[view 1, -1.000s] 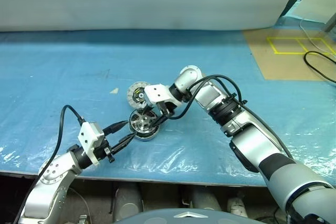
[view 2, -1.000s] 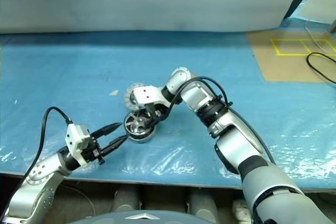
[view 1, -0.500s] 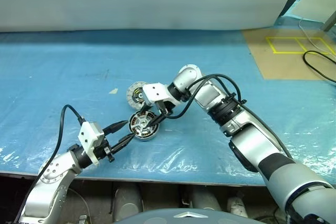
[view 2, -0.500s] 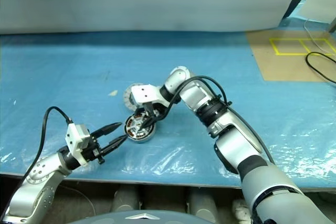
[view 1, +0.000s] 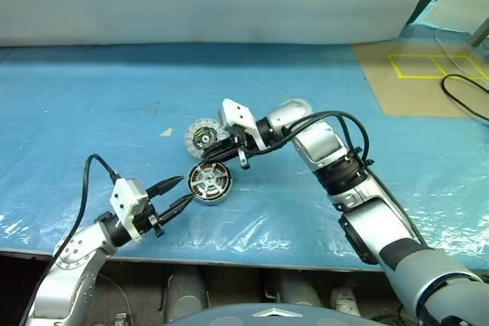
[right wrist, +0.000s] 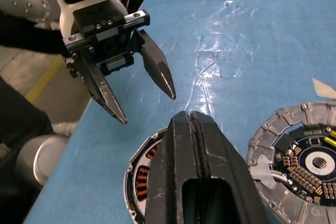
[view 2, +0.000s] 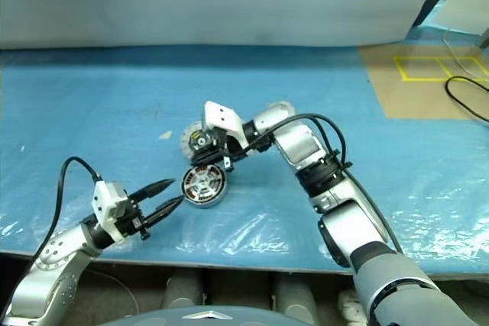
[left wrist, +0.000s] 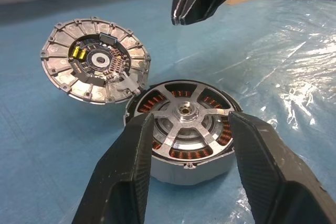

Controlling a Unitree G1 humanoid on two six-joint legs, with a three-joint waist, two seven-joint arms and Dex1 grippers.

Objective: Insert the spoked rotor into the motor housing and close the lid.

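Blue plastic sheeting (view 1: 92, 104), crinkled and glossy with wrinkles near the front edge, covers the table. On it, near the middle, sits the motor housing (left wrist: 191, 169), a shallow round grey metal casing with a ring of copper-brown windings. The spoked rotor (left wrist: 185, 120) lies inside it, flat silver spokes radiating from a shiny hub; its outer rim is hard to make out against the casing wall. The lid (left wrist: 94, 61) lies open, flat on the table on the far side of the housing, its inner face showing pale cast segments around a dark circuit centre with small yellow parts. Its outer face is hidden.

Near and to the left, the left gripper (view 1: 177, 193) points at the housing with its black, matte, tapered fingers spread moderately apart and empty, just short of the casing. The right gripper (left wrist: 181, 20) hangs above the housing, beside the lid, its two black fingers pressed together with nothing between them. In the right wrist view those fingers cover much of the housing.
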